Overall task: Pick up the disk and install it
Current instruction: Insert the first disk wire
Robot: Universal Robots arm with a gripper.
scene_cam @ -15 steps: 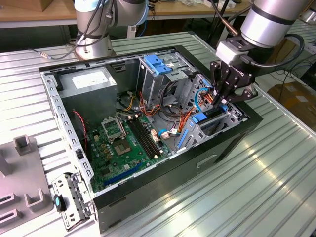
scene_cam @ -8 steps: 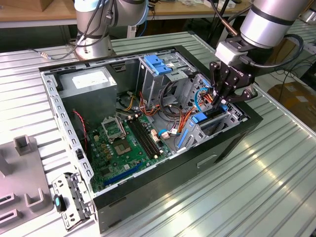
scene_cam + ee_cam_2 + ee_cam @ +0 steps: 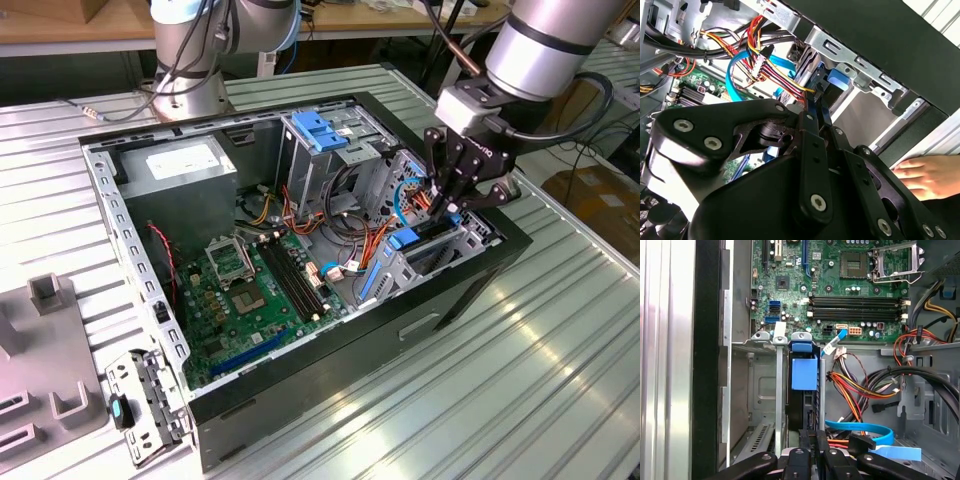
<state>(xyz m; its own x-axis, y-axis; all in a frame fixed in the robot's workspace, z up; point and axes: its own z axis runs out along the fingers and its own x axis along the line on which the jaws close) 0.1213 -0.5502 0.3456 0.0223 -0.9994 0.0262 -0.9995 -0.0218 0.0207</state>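
Blue-railed disk [image 3: 804,390] stands on edge in the drive cage [image 3: 762,405] — gripper [image 3: 812,450] seemingly pinched shut on its upper edge.

Silver tubular arm [image 3: 545,45] with black band, black linkage gripper [image 3: 452,200], silver screw heads, black cable.

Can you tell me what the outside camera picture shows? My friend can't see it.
A robot arm's end effector reaches into the drive cage of an open computer case on a metal table. Inside are a green motherboard and colored cables.
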